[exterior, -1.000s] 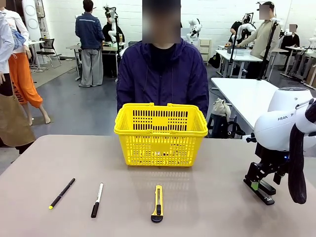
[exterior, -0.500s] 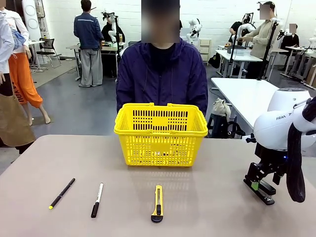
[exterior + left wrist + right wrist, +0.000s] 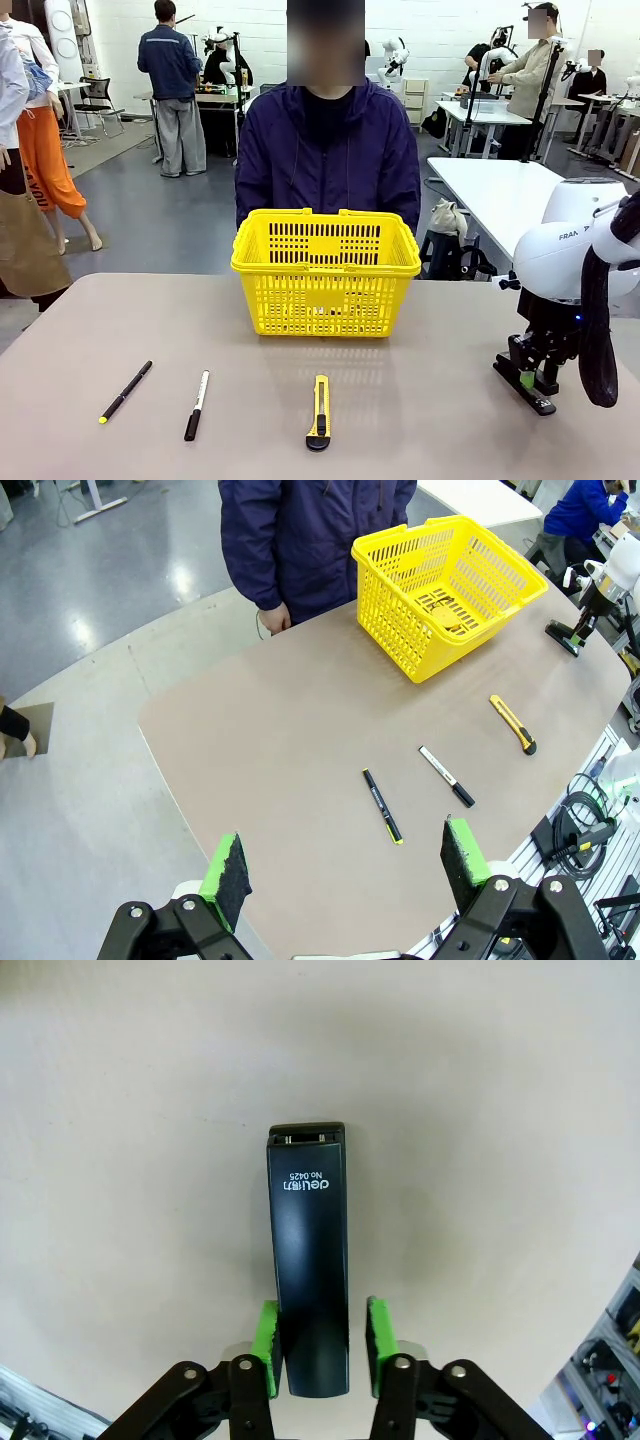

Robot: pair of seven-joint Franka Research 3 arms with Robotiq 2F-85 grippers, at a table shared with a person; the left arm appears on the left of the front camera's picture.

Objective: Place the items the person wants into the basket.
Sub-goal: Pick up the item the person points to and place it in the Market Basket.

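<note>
A black stapler (image 3: pixel 310 1260) lies on the table at the right, and my right gripper (image 3: pixel 324 1338) is closing on its near end, a green pad on each side. From the front, the right gripper (image 3: pixel 530 376) stands low over the stapler (image 3: pixel 528 391). A yellow-and-black utility knife (image 3: pixel 319 411) lies near the front middle. The yellow basket (image 3: pixel 325 290) stands at the far edge, in front of the person (image 3: pixel 328 150) in the purple jacket. My left gripper (image 3: pixel 346 870) hangs open, high above the table's left end, holding nothing.
A black pen with a yellow tip (image 3: pixel 126 390) and a white-and-black marker (image 3: pixel 197 404) lie front left. Something small and yellowish lies in the bottom of the basket (image 3: pixel 400 620); I cannot make it out. Bare tabletop separates the knife from the stapler.
My right gripper's fingers have closed in on the stapler. The arm has hardly moved, and the items on the table lie where they were.
</note>
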